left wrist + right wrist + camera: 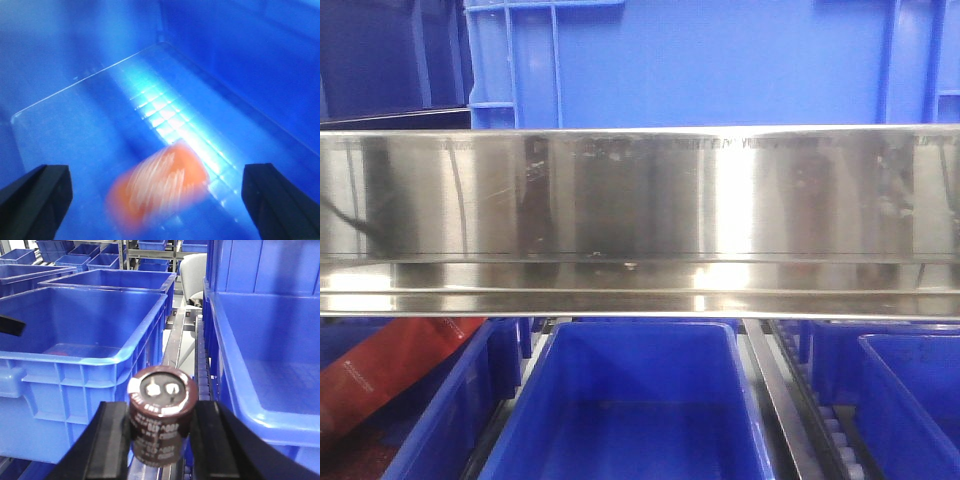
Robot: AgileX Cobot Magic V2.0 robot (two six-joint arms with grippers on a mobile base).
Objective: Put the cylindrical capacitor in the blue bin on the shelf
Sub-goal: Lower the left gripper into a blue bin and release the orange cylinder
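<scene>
My right jaws grip the capacitor [161, 412] upright, terminals up, facing the roller track [200, 365] between a blue bin [85, 365] and the neighbouring bin [260, 405] (my left jaws gape over a blurred orange cylinder [160, 187] on a bin floor [100, 115]).

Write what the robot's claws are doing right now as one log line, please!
left claw: open over blue bin | orange cylinder: blurred, inside bin | right claw: shut on brown capacitor

The left hand [157, 175] and right hand [160, 412] are plain matte black.
</scene>
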